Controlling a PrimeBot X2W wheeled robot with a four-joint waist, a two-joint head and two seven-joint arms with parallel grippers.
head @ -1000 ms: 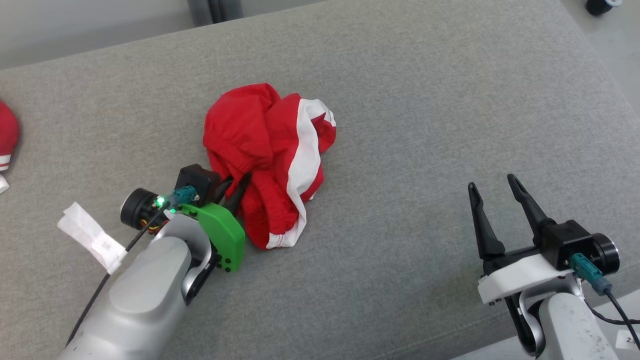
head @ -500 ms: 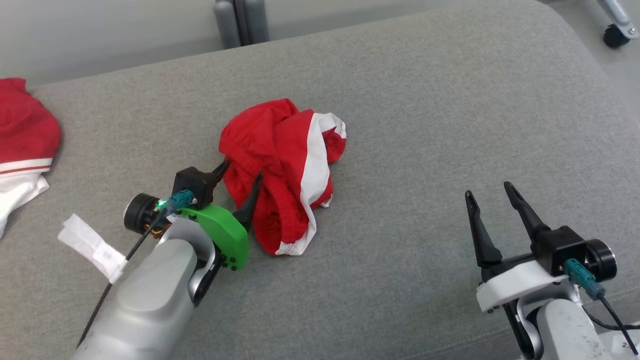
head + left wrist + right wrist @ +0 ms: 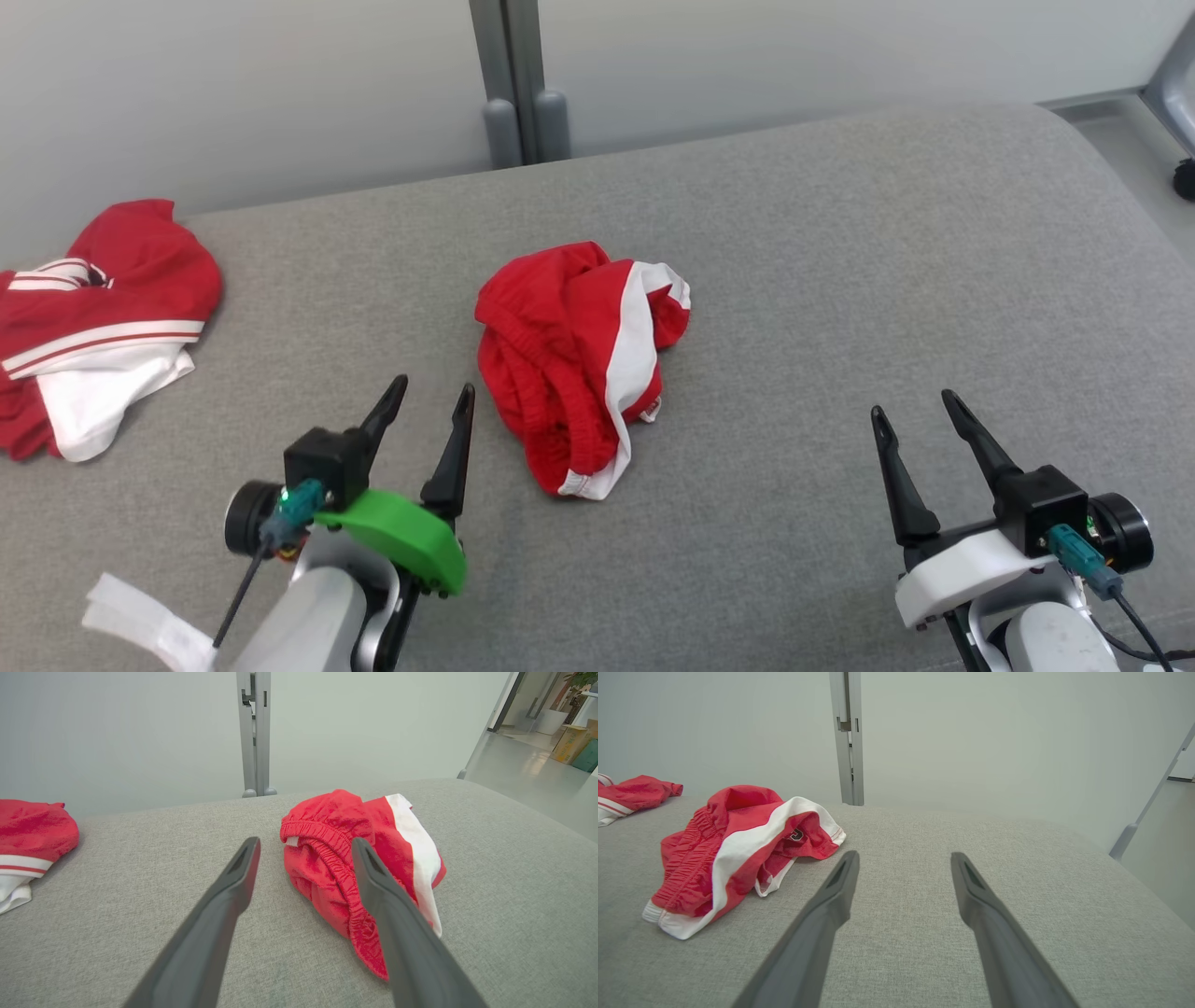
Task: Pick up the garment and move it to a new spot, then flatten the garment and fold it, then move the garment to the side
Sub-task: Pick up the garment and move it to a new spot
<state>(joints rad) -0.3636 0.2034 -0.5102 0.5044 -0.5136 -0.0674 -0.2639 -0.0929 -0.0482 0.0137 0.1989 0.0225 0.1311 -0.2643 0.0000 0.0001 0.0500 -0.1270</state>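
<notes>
The garment (image 3: 583,364), a pair of red shorts with a broad white stripe and an elastic waistband, lies crumpled in a loose heap near the middle of the grey cushion (image 3: 840,280). It rests on the fabric with nothing gripping it. Its gathered waistband faces left and its white-edged hem points toward the near edge.

The left gripper (image 3: 434,385) sits just to the near left of the heap, its two dark fingers spread wide with nothing between them. In the head view a thin strip of grey cushion shows between its right finger and the red cloth. In the left wrist view that right finger (image 3: 397,933) crosses in front of the waistband, and the left finger stands over bare cushion. A green bracket (image 3: 401,537) sits behind the fingers, and a white strap (image 3: 140,625) hangs beside the pale forearm.

The right gripper (image 3: 912,402) is at the near right, well apart from the garment, its fingers likewise spread and empty over bare cushion.

A second red and white garment (image 3: 93,327) lies bunched at the far left of the cushion, well apart from the first. Behind the far edge a grey upright post (image 3: 513,84) stands against a pale wall.
</notes>
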